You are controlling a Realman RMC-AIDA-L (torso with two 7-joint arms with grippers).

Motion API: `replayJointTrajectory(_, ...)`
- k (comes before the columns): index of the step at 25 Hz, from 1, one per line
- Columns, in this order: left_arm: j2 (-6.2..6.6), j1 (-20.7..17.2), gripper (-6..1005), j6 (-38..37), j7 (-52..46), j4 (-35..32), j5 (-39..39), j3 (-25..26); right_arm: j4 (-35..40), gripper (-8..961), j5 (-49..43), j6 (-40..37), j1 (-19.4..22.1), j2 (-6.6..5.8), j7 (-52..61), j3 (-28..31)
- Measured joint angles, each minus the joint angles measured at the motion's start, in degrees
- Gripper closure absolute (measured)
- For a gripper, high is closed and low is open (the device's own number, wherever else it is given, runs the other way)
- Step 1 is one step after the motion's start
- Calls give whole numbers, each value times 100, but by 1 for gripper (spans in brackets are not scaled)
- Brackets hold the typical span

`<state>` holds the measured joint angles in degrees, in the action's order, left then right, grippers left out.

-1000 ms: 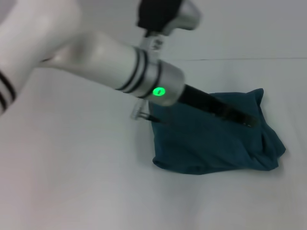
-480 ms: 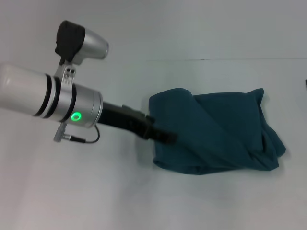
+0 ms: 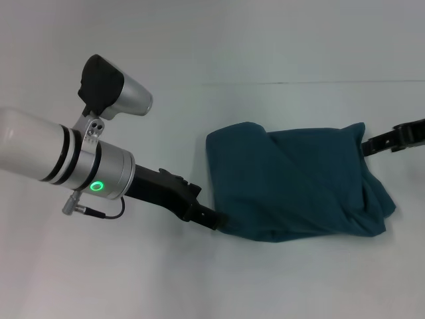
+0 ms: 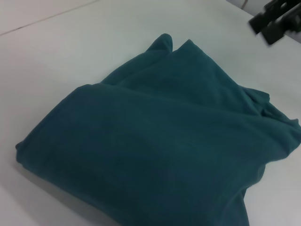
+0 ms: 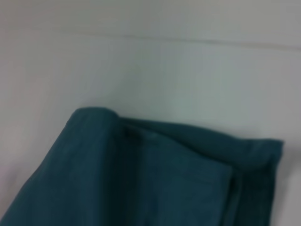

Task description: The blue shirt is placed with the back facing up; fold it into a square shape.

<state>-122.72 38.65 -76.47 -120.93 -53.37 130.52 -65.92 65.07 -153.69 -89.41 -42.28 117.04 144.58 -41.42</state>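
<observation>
The blue shirt (image 3: 299, 183) lies on the white table as a rumpled, roughly rectangular folded bundle, plain side up, with a loose fold bulging at its right side. My left gripper (image 3: 211, 220) is low at the bundle's near left corner, its black tip touching the cloth edge. My right gripper (image 3: 372, 143) reaches in from the right edge, right at the shirt's far right corner. The left wrist view looks over the shirt (image 4: 155, 141) with the right gripper (image 4: 276, 19) beyond it. The right wrist view shows a shirt (image 5: 141, 183) corner close below.
The white table (image 3: 133, 279) spreads around the shirt on all sides. A thin seam line (image 3: 299, 82) crosses the table behind the shirt. My left arm's silver wrist with its green light (image 3: 97, 187) hangs over the table's left part.
My left arm, which lay across the shirt a second ago, has drawn back to the near left corner. The right gripper has come into view at the far right corner.
</observation>
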Motion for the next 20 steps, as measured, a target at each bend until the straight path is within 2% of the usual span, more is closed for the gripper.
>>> replayJointTrajectory(4,-33,-20,67,15,112,0,105,-3,-681,345,0,625,-39,77,28,-189)
replayJointTrajectory(9,-48,-23,66,43,151,5,151,-8,-847,243,-93,1066,-44,190,93,-261)
replayJointTrajectory(11,-52,-24,66,48,155,5,155,-10,-925,240,-165,1223,-43,225,146,-344)
replayJointTrajectory(20,-56,-24,66,57,163,4,169,-8,-1371,202,-200,1758,-64,228,283,-643)
